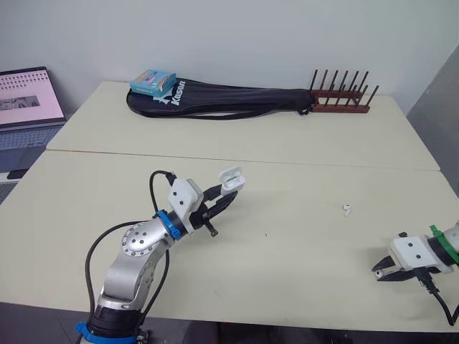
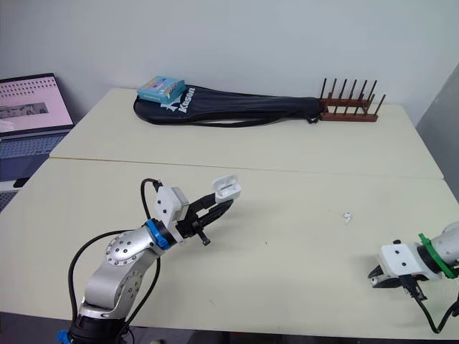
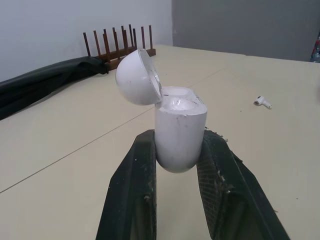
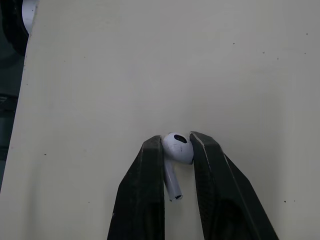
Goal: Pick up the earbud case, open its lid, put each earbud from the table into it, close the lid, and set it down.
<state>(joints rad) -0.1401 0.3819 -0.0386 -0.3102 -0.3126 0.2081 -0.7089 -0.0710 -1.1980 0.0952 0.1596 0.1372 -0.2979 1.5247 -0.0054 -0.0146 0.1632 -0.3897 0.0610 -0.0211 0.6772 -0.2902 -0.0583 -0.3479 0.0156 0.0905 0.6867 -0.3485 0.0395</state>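
My left gripper [image 1: 228, 198] is shut on the white earbud case [image 3: 179, 127], held above the near table with its lid [image 3: 138, 76] hinged open; the case [image 1: 230, 181] points toward the table's middle. One white earbud [image 1: 347, 209] lies on the table right of centre, also seen as a small earbud [image 3: 262, 101] in the left wrist view. My right gripper [image 1: 378, 271] hovers near the front right edge, shut on a second white earbud [image 4: 176, 152], its stem hanging between the fingers [image 4: 150, 170].
A black racket bag [image 1: 222, 99] lies across the far table with a blue box [image 1: 152, 81] on its left end. A brown peg rack [image 1: 341, 97] stands at the back right. A laptop [image 1: 27, 107] sits off the left side.
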